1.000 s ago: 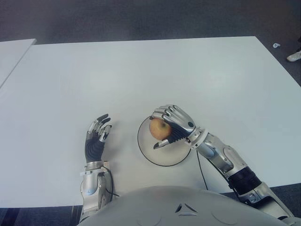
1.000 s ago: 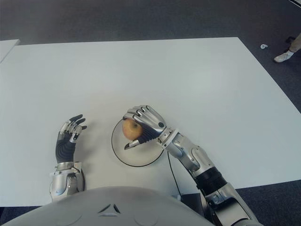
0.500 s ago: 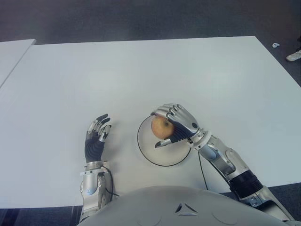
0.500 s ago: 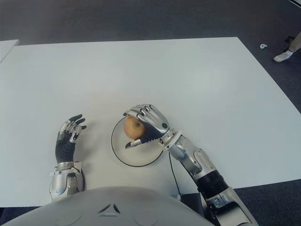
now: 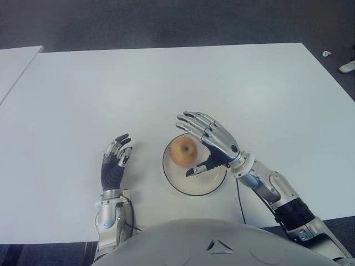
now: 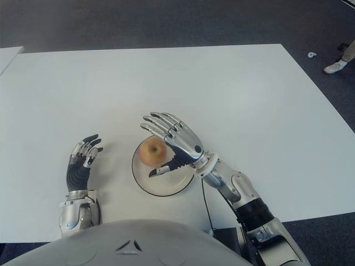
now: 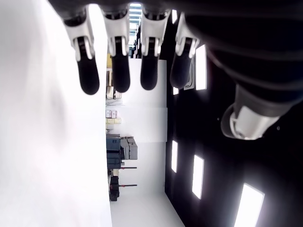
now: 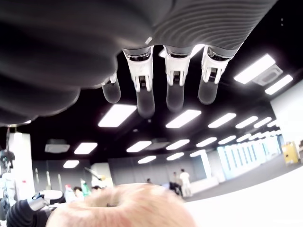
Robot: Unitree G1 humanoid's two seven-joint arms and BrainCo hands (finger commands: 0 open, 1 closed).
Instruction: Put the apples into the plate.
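A yellow-red apple point(image 5: 183, 152) sits on the left part of a white plate point(image 5: 206, 185) with a dark rim, near the table's front edge. My right hand point(image 5: 195, 145) hovers over the plate's right side with its fingers spread wide, holding nothing; its palm faces the apple point(image 8: 124, 207). My left hand point(image 5: 115, 160) shows to the left of the plate with relaxed fingers point(image 7: 121, 52) and nothing in it.
The white table point(image 5: 166, 83) stretches far ahead and to both sides. A thin black cable point(image 5: 238, 202) runs off the front edge by the plate. A second white table's corner point(image 5: 16, 61) shows at the far left. A person's shoe point(image 5: 347, 66) stands on the dark floor at the right.
My right hand has let go of the apple and spread its fingers. The apple now lies on the plate. The left hand has not moved.
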